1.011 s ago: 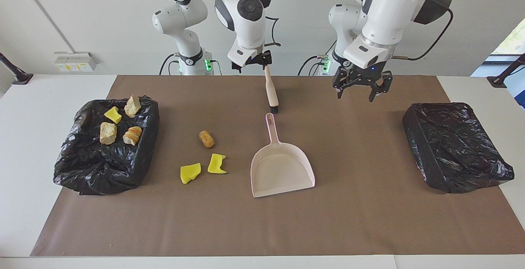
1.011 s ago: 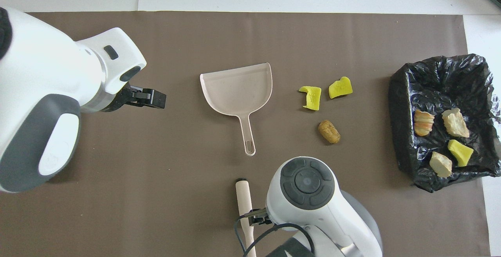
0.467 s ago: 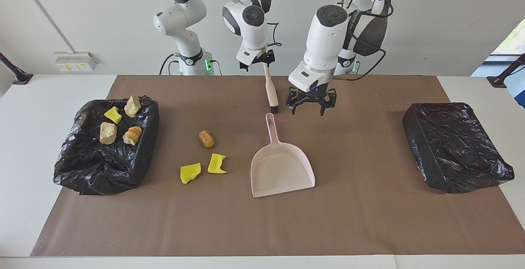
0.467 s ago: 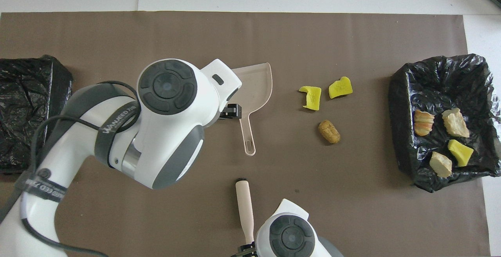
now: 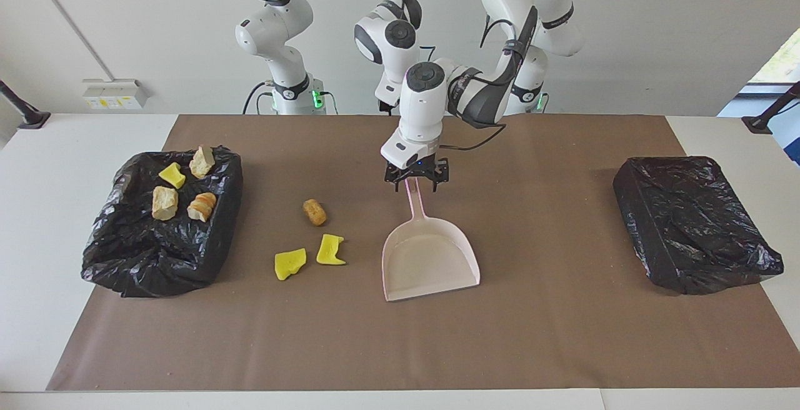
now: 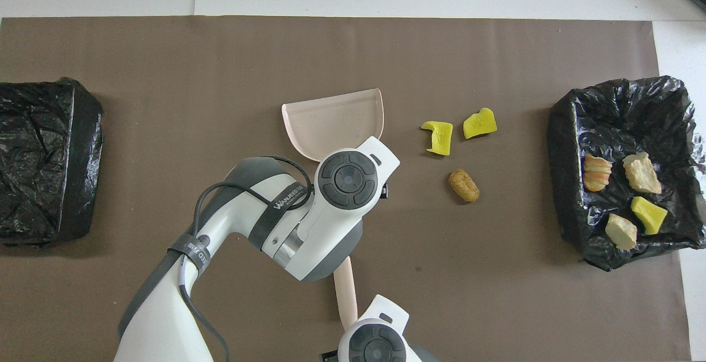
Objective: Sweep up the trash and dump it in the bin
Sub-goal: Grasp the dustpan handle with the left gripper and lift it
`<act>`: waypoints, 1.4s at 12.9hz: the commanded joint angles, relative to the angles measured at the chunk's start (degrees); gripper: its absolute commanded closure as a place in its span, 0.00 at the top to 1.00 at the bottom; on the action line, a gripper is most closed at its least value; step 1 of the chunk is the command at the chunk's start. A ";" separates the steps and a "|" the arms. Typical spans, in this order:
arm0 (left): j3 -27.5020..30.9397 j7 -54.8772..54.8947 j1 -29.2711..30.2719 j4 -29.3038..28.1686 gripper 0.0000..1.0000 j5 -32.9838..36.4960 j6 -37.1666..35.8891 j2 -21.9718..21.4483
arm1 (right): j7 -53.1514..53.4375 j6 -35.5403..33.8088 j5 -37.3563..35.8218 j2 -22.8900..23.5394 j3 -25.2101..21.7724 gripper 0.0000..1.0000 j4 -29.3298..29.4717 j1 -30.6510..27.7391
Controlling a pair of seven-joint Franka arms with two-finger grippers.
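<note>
On the brown mat lie three pieces of trash: a brown cork (image 5: 314, 212) (image 6: 464, 185) and two yellow sponge scraps (image 5: 290, 263) (image 5: 330, 250). The pink dustpan (image 5: 428, 260) (image 6: 333, 122) lies beside them, handle toward the robots. My left gripper (image 5: 416, 182) is open, low over the handle's end with a finger on each side. My right gripper (image 6: 331, 356) is mostly hidden under its own wrist and is open near the beige hand brush's handle. The black-lined bin (image 5: 150, 266) (image 6: 568, 130) at the right arm's end holds beige lumps and a yellow scrap.
A second black-bagged bin (image 5: 694, 222) (image 6: 38, 158) sits at the left arm's end of the mat. The left arm's forearm (image 6: 248, 224) stretches over the mat nearer the robots than the dustpan. White table borders the mat.
The left arm swung in from the left arm's end of the table and came down over the dustpan's handle. The right arm came down near the brush.
</note>
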 commanded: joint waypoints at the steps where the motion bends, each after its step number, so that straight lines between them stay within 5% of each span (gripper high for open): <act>1: 1.21 -2.74 -1.59 -1.52 1.00 0.74 0.68 0.19 | 1.48 0.18 1.52 -0.70 -0.13 1.00 -0.85 0.18; 2: 1.21 -3.36 -1.59 -1.53 0.98 0.82 0.68 0.19 | 2.01 -0.09 1.52 -0.79 -0.13 1.00 -0.85 0.18; 4: 1.21 -3.54 -1.33 -1.44 0.77 0.91 1.29 0.19 | 2.63 -1.49 1.61 -0.79 -0.13 1.00 -0.76 0.18; 7: 1.22 -3.37 -0.45 -1.44 0.20 1.18 1.03 0.28 | 2.46 -2.46 1.52 -0.79 -0.13 1.00 -0.59 0.18; 8: 1.30 -3.10 -0.45 -1.26 0.09 1.26 1.47 0.28 | 2.54 -2.90 1.52 -0.87 -0.13 0.90 -0.50 0.18; 9: 1.48 -2.84 -0.27 -0.91 0.00 1.27 1.56 0.28 | 2.72 -3.51 1.61 -1.05 -0.22 0.69 -0.24 0.09; 12: 1.57 -0.39 1.22 -0.65 0.00 4.16 1.03 -0.07 | 3.07 -6.06 1.61 -1.93 -0.31 0.07 0.21 -0.52; 13: 1.65 2.50 1.31 -0.65 0.00 4.08 0.68 -0.59 | 3.16 -6.33 1.61 -2.02 -0.40 0.00 0.38 -0.61; 18: 1.65 18.90 3.25 -0.12 0.00 4.17 -2.83 -2.27 | 0.09 -11.94 1.35 -3.94 -0.66 0.00 1.35 -3.24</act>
